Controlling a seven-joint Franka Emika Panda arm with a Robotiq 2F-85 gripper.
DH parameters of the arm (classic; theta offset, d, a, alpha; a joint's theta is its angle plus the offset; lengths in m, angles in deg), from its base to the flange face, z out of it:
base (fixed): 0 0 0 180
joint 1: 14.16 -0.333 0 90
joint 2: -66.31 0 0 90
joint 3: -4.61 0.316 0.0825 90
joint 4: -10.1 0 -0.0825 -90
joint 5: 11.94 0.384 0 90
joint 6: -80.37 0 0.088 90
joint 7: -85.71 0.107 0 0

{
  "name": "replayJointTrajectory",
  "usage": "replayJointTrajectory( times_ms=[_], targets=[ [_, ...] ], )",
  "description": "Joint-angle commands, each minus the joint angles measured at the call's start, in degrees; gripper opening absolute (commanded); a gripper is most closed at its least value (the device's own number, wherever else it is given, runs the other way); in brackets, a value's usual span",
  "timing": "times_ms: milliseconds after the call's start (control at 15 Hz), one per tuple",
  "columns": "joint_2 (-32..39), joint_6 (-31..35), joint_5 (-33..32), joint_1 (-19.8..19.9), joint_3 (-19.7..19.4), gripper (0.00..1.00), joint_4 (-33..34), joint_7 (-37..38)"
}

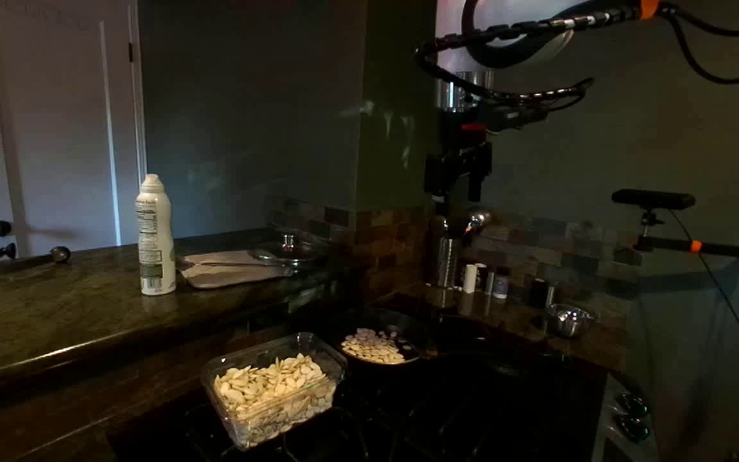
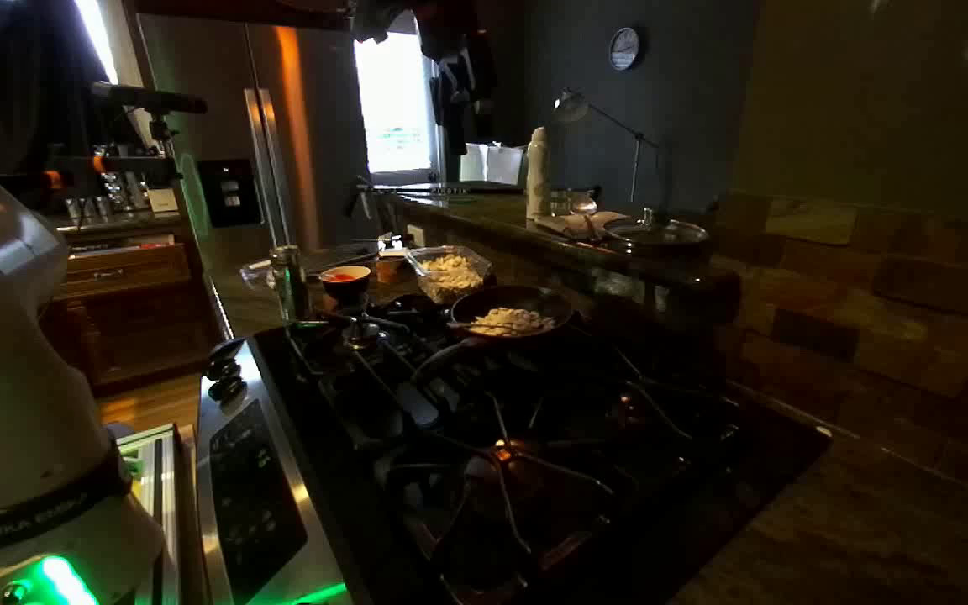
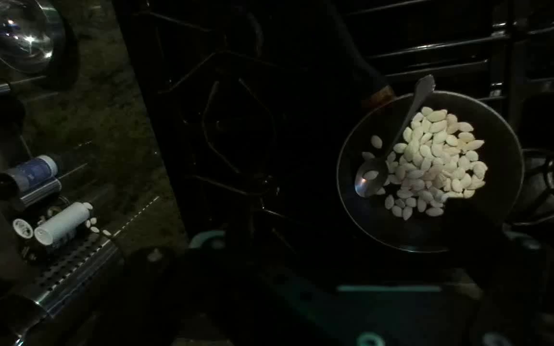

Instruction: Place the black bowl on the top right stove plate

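Note:
A small bowl (image 2: 345,286), dark outside and pale inside with something red in it, stands behind the stove's far corner in an exterior view. The dark stove top (image 2: 551,395) has bare burner grates (image 2: 501,454). A black frying pan (image 2: 555,307) with pale seeds sits on a burner; the wrist view shows the pan (image 3: 503,144) with a spoon (image 3: 371,178) in it. My gripper (image 1: 458,200) hangs high above the stove, pointing down, fingers apart and nothing between them. In the wrist view its dark fingers (image 3: 358,226) are hard to see, one covering part of the pan.
A clear box of seeds (image 1: 273,391) stands beside the pan. A white bottle (image 1: 155,237) and a glass lid (image 1: 289,250) are on the raised counter. Small jars (image 1: 470,279), a utensil holder (image 1: 446,263) and a metal bowl (image 1: 570,319) line the wall. A glass jar (image 2: 289,281) stands near the dark bowl.

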Motion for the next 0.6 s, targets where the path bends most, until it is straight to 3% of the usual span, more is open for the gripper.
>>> replayJointTrajectory(
  times_ms=[0, 267, 533],
  targets=[
    [0.1, -0.3, -0.4, -1.5, -1.2, 1.00, 0.2, 0.4],
    [0.1, -0.5, 2.2, -3.0, 0.1, 1.00, -0.4, 2.4],
    [1.0, -4.8, 11.0, -9.9, 4.6, 1.00, -1.9, 3.2]
  ],
)
